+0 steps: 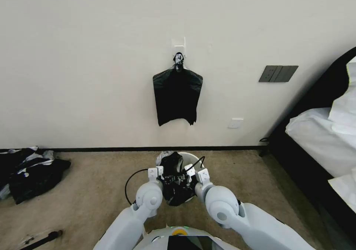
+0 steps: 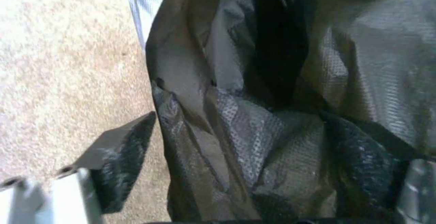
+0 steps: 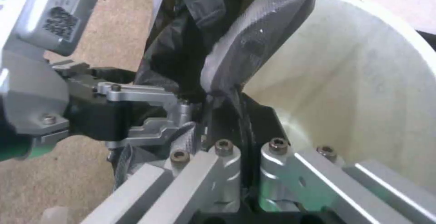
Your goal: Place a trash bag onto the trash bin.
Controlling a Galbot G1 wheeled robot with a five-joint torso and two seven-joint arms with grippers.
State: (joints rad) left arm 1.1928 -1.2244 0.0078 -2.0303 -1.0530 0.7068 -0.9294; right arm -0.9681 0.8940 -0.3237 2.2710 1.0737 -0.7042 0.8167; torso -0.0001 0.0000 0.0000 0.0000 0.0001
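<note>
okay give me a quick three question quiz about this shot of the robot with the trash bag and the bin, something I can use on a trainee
1. True or false: the trash bag already lines the trash bin all the way round its rim.
2. Where do the left pincer and right pincer meet the bag?
A. At the wall hook
B. Close together at the near side of the bin
C. On the carpet by the cloth heap
3. Fill in: the bundle of black bags hangs from a hook on the ____.

Key
1. False: bare cream inner wall shows in the right wrist view, and the bag is bunched at one side.
2. B
3. wall
</note>
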